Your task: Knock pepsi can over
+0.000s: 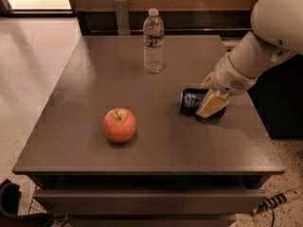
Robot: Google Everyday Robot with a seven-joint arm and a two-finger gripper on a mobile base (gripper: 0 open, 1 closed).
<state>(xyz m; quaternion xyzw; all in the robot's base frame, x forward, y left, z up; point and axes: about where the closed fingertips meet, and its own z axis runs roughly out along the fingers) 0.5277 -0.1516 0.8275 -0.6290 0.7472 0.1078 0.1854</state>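
End effector [209, 98] at small dark-blue aluminium pepsi can [191, 100], right side of grey table [90, 84]; can't tell whether it's clamped. Can lies on its side: knock looks done, retreat remains.

A: Entry, arm pose?
B: White arm [253, 56] comes in from the upper right. A rounded joint housing [277, 15] sits at the top, and the forearm slopes down and to the left.
A: And the wrist [231, 77]?
B: Bent downward, its vented face toward the camera.
A: End effector?
B: The beige gripper [209, 97] hangs just below the wrist, right of centre in the view, angled down-left and set low.
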